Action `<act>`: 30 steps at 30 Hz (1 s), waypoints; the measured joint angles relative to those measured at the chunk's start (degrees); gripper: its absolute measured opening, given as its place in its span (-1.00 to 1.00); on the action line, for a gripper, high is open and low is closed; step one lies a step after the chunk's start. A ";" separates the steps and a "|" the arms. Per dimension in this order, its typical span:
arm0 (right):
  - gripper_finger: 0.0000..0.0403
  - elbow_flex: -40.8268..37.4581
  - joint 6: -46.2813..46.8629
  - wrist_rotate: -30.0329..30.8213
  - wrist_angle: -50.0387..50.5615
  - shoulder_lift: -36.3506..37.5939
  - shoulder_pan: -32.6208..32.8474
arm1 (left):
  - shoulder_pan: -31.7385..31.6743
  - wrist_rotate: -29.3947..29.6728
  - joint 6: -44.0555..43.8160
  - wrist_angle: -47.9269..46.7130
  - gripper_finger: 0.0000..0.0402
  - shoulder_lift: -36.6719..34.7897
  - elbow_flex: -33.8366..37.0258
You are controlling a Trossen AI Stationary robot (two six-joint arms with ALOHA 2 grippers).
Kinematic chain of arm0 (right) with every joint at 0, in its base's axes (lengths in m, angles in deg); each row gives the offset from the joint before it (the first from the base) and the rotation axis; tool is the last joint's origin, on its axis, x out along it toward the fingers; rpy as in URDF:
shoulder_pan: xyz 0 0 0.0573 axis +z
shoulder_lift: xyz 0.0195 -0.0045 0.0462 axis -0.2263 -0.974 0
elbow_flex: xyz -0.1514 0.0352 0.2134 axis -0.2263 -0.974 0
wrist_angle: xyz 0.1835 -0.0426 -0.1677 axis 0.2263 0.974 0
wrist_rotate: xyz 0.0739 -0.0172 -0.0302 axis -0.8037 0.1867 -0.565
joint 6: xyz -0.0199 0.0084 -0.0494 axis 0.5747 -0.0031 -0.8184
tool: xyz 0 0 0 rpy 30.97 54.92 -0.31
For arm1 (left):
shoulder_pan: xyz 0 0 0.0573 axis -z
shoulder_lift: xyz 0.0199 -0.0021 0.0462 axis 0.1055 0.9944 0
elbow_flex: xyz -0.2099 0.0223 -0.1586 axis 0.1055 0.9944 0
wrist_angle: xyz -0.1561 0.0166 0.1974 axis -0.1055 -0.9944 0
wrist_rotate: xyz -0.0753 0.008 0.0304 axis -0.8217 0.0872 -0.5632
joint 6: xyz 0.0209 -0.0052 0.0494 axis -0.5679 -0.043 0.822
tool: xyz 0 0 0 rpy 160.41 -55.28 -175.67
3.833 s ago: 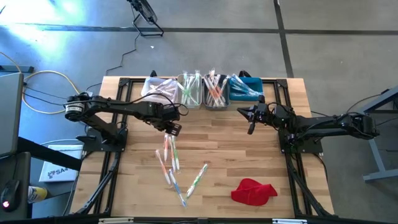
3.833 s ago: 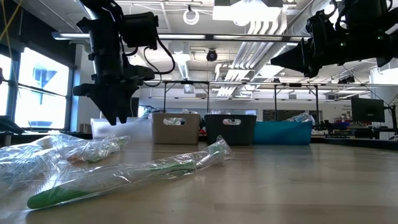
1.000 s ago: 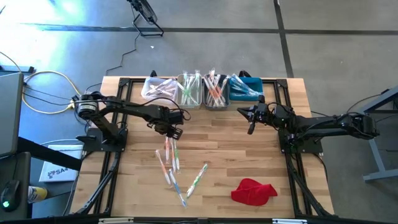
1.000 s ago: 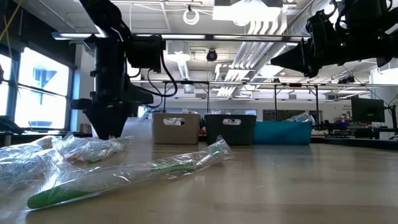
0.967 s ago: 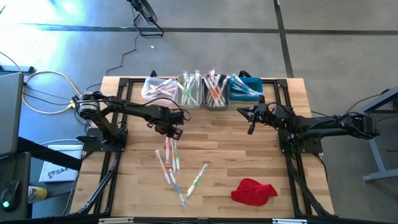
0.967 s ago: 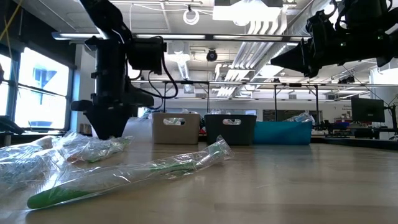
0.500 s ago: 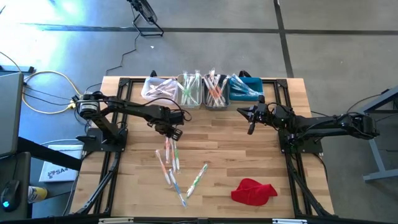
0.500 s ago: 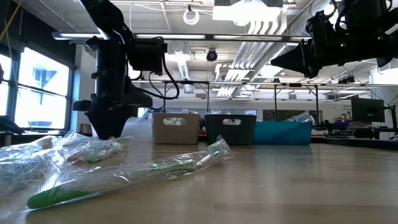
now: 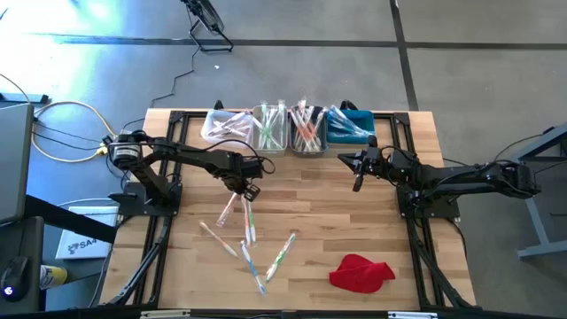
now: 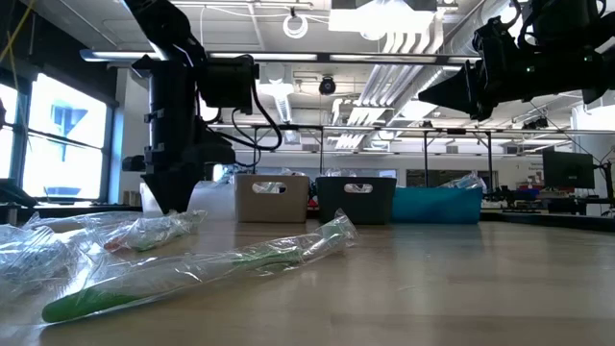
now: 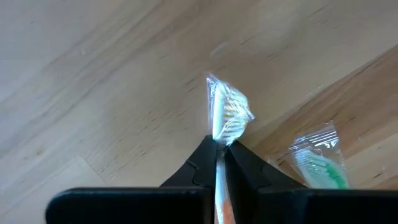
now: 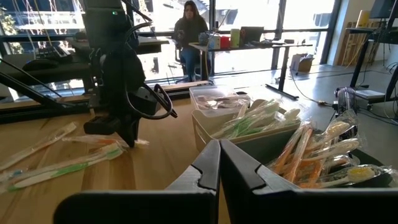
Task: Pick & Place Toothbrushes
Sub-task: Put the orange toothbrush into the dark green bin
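Several wrapped toothbrushes lie loose on the wooden table left of its middle: an orange-handled one [image 9: 229, 210], a pale one [image 9: 218, 239], green ones [image 9: 249, 221] [image 9: 282, 252] and a blue one [image 9: 254, 273]. My left gripper [image 9: 247, 189] points down over the far end of the orange toothbrush [image 11: 227, 115] and is shut on it. My right gripper [image 9: 357, 183] hangs shut and level near the bins, holding nothing. In the low view a green toothbrush [image 10: 192, 274] lies in front. My left gripper pinches the orange toothbrush between its two fingers, through the clear wrapper, at the neck just behind the bristle head [image 11: 219, 138]. The fingers come from above, pointing down. The head sticks out past the fingertips; the handle runs back under the gripper toward the table's near left.
A row of bins stands at the table's far edge: white [image 9: 224, 126], clear [image 9: 270, 130], grey [image 9: 306, 133] and blue [image 9: 351, 127], each holding wrapped toothbrushes. A red cloth [image 9: 361, 272] lies near the front right. Bare wood stretches between the arms.
My left gripper has shut on the orange toothbrush's head end after coming down to the table. The orange toothbrush has swung about, its near end going toward the table's left edge. The pale toothbrush beside it has slid and turned toward the left too.
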State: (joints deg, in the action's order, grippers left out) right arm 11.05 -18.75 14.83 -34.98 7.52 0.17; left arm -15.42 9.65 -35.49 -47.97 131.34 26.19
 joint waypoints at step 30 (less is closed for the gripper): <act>-0.98 0.11 -20.92 0.07 -7.25 0.01 0.00 | -8.81 -0.29 17.41 3.26 -0.92 0.26 -12.17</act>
State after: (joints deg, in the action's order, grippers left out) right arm 11.16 -39.67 14.90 -42.22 7.53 0.17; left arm -24.23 9.35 -18.08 -44.71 131.60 14.02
